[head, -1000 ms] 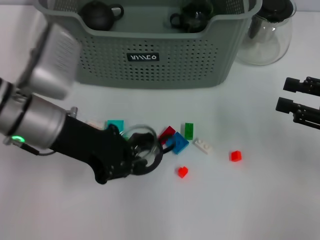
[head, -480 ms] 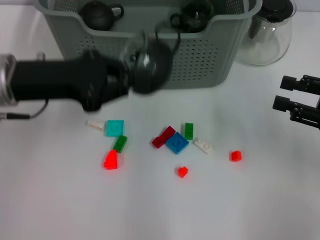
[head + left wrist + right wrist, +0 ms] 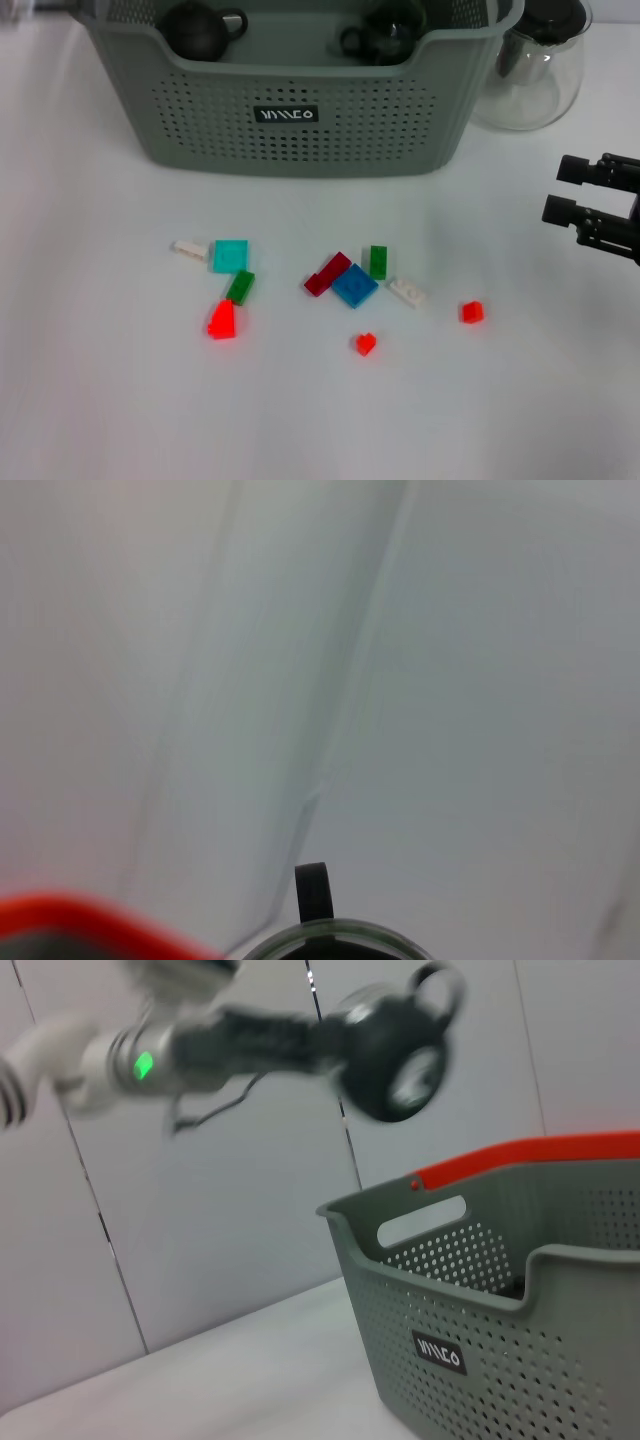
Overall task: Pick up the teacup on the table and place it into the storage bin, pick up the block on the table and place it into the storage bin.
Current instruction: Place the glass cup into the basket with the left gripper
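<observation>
The grey-green storage bin [image 3: 200, 120] stands at the back of the table, and the right wrist view shows it as well [image 3: 500, 1290]. In that view my left gripper [image 3: 395, 1045] hangs high above the bin, shut on the clear teacup [image 3: 412, 1072]. The left wrist view catches the teacup's glass rim [image 3: 330, 935]. Several small blocks lie loose in front of the bin, among them a red block [image 3: 222, 320], a teal block [image 3: 230, 255] and a blue block [image 3: 354, 285]. My right gripper [image 3: 567, 190] waits open at the right edge.
Two dark pots [image 3: 200, 28] [image 3: 385, 30] sit inside the bin. A clear glass jug [image 3: 535, 70] with a dark lid stands right of the bin. More blocks lie at the right: white [image 3: 406, 291], red [image 3: 365, 343] and red [image 3: 471, 311].
My left arm has lifted the teacup from among the blocks, swung up past the bin's front and left the head view. The blocks it covered now show. The right gripper barely moved.
</observation>
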Robot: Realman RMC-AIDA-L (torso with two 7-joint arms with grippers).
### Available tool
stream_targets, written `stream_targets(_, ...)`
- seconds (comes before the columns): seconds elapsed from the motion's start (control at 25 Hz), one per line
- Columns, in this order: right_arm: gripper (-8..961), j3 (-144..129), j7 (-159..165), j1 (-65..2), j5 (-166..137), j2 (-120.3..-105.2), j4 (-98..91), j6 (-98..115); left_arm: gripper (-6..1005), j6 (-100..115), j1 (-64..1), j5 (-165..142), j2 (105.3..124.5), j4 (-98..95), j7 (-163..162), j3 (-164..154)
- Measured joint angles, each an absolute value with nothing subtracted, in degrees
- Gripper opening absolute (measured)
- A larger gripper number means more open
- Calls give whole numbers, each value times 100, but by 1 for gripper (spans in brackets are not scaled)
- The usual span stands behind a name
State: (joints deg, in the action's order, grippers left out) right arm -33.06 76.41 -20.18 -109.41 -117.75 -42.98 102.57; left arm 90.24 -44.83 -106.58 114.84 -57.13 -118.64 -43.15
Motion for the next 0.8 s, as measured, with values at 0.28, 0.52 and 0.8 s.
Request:
stream_targets(0.28, 611, -3289, 7600, -2040, -11004, -11798, -4298, 10247, 50, 8009, -5467, -12229, 11330, -5434, -12926, -4817)
stream_targets(0.52, 611, -3282, 7597, -2048, -11005, -11816, -4298, 10247, 52, 6610, -5922, -13365, 11486, -4761, -13546, -5626)
stream_targets(0.8, 611, -3285, 7606, -2055, -11005, -11822, -4298, 10248, 54, 5416, -6462, -14604, 11815, -3563, -13829, -6090)
